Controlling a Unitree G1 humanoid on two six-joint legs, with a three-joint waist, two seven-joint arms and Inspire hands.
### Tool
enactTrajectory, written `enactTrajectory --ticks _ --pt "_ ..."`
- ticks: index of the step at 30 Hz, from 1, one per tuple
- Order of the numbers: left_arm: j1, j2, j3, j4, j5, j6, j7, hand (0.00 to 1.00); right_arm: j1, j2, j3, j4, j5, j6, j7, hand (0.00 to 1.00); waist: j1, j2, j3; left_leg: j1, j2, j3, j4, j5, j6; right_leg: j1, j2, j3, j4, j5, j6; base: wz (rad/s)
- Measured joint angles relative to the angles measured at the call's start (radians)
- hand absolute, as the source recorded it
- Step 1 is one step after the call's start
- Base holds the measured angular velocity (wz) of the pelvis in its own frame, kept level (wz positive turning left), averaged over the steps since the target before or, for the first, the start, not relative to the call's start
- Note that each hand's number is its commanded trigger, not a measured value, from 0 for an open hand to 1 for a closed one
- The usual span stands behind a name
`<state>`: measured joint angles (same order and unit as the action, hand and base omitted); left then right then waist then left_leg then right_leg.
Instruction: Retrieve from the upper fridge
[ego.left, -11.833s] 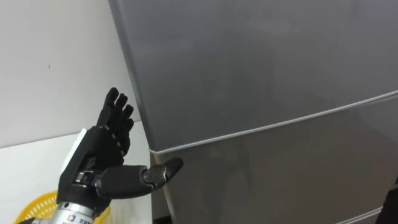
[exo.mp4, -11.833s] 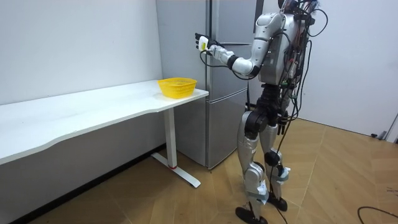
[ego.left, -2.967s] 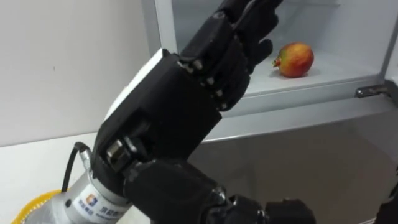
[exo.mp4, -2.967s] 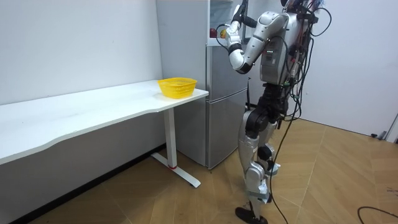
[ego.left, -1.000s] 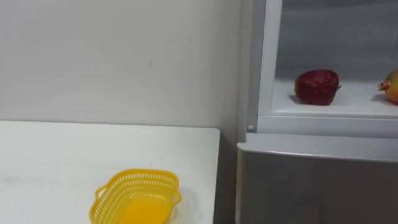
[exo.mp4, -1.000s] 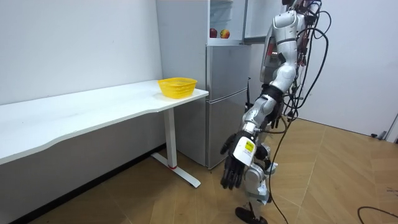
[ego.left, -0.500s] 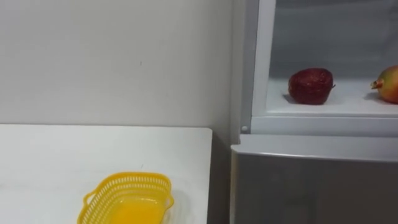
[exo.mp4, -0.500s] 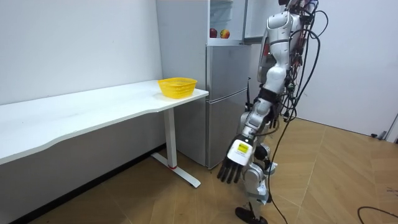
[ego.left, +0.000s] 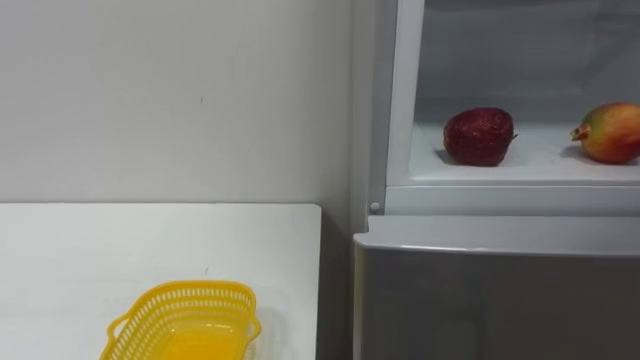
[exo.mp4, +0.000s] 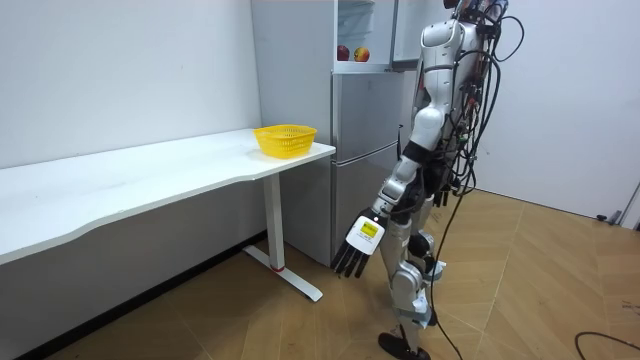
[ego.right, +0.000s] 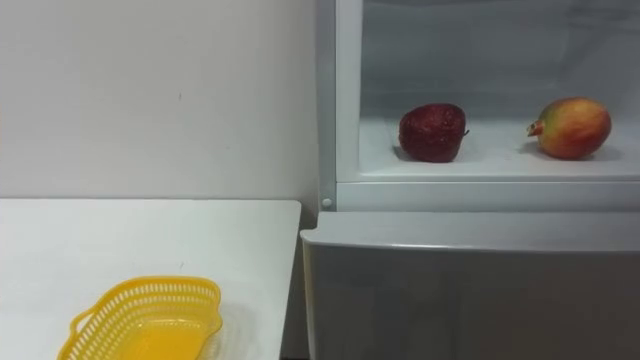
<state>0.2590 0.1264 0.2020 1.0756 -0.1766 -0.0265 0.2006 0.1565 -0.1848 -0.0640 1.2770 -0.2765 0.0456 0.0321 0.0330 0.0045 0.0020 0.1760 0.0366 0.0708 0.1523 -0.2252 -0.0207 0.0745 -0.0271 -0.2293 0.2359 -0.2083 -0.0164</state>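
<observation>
Checking my feeds: the robot stands upright right in front of the fridge (ego.left: 480, 290), and the top compartment is open. Both fruits sit on the fridge's upper shelf (ego.left: 530, 168). The dark red fruit (ego.left: 479, 135) is nearer the fridge's left wall. The yellow-red fruit (ego.left: 607, 132) is further right on the same shelf, well apart from the first one. Neither is touched by anything, so nothing is in hand.

The left hand (exo.mp4: 358, 250) hangs low on a straight arm, down by the fridge's bottom half in the room view. Its fingers are straight and loosely spread, pointing at the floor and holding nothing. There's a white tag on the back of that hand with a yellowish mark, but the print is way too small for me to read.

Just left of the fridge is a white table (ego.left: 120, 240), with its end almost against the fridge's side. A yellow slotted basket (ego.left: 185, 291) sits on the table near that fridge-side end, and I can't see anything in it. Behind the table and left of the fridge is a plain pale wall (ego.left: 150, 100). I can't make out any readable writing on the fridge, the basket or the fruit.
</observation>
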Motion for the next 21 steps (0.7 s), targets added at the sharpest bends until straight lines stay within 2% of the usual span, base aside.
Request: enactTrajectory --ticks 9,15,18,20,21 --pt "0.003 -0.001 -0.001 0.027 0.015 0.020 0.000 0.00 -0.009 0.023 0.001 0.009 0.070 0.013 -0.028 0.00 -0.001 -0.007 0.0030 0.008 -0.002 0.006 -0.001 -0.002 0.004 0.007 -0.005 0.003 0.001 -0.005 0.006 0.02" --pt "-0.003 -0.002 0.000 0.058 0.036 0.020 0.001 0.00 -0.016 0.025 -0.023 -0.053 0.170 0.005 -0.106 0.00 0.000 -0.001 0.0023 0.002 -0.001 0.007 -0.007 -0.008 0.008 -0.003 0.001 0.004 0.002 0.001 0.007 -0.02" --pt "-0.001 -0.001 0.000 0.056 0.041 0.013 0.002 0.00 -0.017 0.025 -0.037 -0.161 0.212 -0.039 -0.156 0.00 0.003 0.002 0.0020 -0.010 0.000 0.011 -0.005 -0.008 0.008 -0.008 0.002 0.004 0.002 0.007 0.006 -0.01" --pt "0.004 -0.002 0.000 0.056 0.042 -0.005 0.003 0.00 -0.039 0.028 -0.038 -0.219 0.213 -0.086 -0.185 0.00 0.003 0.001 0.0017 -0.013 0.000 0.017 0.003 -0.008 0.008 -0.009 0.002 0.008 0.002 0.007 0.006 -0.05" --pt "0.003 -0.001 0.000 0.056 0.041 -0.011 0.003 0.00 -0.046 0.029 -0.039 -0.236 0.214 -0.091 -0.194 0.00 0.004 0.001 0.0017 -0.013 0.000 0.017 0.003 -0.008 0.008 -0.009 0.002 0.008 0.002 0.007 0.006 0.00"
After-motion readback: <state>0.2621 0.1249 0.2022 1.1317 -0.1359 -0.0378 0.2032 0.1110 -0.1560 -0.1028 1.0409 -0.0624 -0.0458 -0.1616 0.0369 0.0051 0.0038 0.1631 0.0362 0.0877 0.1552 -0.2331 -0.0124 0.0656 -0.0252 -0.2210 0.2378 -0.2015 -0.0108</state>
